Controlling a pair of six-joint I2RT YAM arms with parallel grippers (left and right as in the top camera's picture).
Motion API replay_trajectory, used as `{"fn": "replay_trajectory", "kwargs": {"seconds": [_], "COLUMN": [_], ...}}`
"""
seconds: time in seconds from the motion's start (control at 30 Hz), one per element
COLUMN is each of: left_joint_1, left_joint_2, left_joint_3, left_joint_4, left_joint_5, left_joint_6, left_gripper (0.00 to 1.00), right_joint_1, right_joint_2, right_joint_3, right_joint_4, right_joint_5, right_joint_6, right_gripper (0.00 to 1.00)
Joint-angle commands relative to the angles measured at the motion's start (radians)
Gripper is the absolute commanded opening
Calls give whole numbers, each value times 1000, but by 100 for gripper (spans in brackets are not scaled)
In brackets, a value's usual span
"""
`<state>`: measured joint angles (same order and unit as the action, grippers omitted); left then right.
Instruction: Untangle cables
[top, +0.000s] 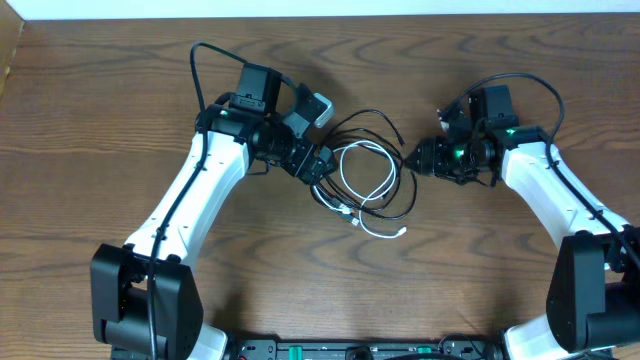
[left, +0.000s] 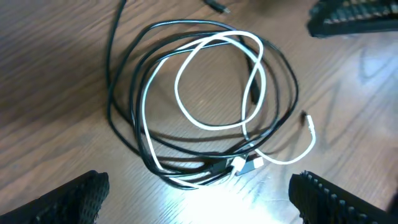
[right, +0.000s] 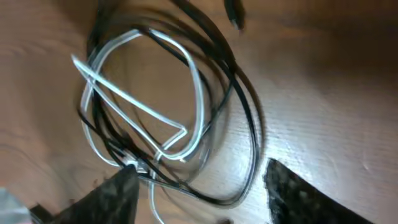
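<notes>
The white cable (top: 362, 170) and the longer black cable (top: 392, 130) lie coiled together on the wooden table (top: 100, 120) between the two arms. My left gripper (top: 320, 165) is at the coil's left edge, open and empty. In the left wrist view its fingers (left: 199, 205) straddle bare table just short of the white cable (left: 178, 87) and the black cable (left: 112, 112). My right gripper (top: 415, 158) is at the coil's right edge, open. In the right wrist view its fingers (right: 199, 199) straddle a black cable loop (right: 252, 130) beside the white cable (right: 200, 106).
The white cable's loose plug end (top: 400, 232) lies toward the front of the table. A black plug end (left: 217, 6) lies at the far side of the coil. The right gripper's body (left: 354, 22) shows at the top right of the left wrist view.
</notes>
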<state>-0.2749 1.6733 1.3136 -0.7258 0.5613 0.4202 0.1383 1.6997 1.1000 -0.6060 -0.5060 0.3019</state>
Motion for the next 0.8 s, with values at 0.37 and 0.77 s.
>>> {"fn": "replay_trajectory", "kwargs": {"seconds": [0.37,0.77], "left_joint_1": [-31,179], "left_joint_2": [-22,-23], "left_joint_3": [71,73], "left_joint_4": [31,80], "left_joint_5": [83,81], "left_joint_6": [-319,-594], "left_gripper": [86,82], "right_joint_1": [21,182], "right_joint_2": [24,288], "right_joint_3": [95,95], "right_joint_4": [50,230], "right_joint_5": [-69,-174], "right_joint_6": [-226,-320], "right_gripper": [63,4]}}
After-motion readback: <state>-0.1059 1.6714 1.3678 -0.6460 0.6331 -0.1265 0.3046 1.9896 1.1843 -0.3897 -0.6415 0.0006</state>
